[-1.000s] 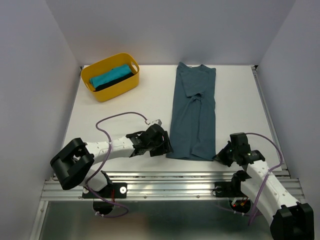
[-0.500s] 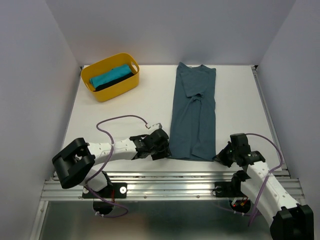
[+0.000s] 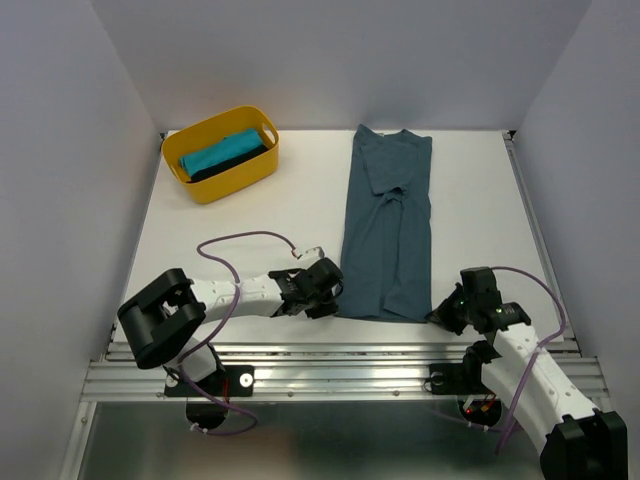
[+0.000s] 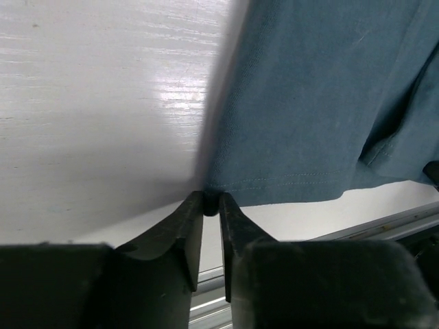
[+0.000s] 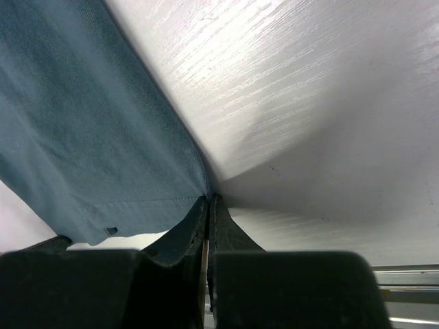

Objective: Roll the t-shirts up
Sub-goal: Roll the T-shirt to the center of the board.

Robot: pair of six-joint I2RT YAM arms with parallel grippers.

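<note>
A slate-blue t-shirt lies flat on the white table, folded into a long strip with the collar at the far end. My left gripper is at its near left corner. In the left wrist view the left gripper has its fingertips closing on the hem corner of the shirt. My right gripper is at the near right corner. In the right wrist view the right gripper is shut, with the corner of the shirt running into its tips. A turquoise shirt and a black shirt lie in the tub.
A yellow oval tub stands at the far left of the table. The metal rail along the table's near edge lies on the near side of both grippers. Grey walls close in the left, right and far sides.
The left gripper has come down at the shirt's corner and is closing its jaws on the hem. The right arm has not moved.
</note>
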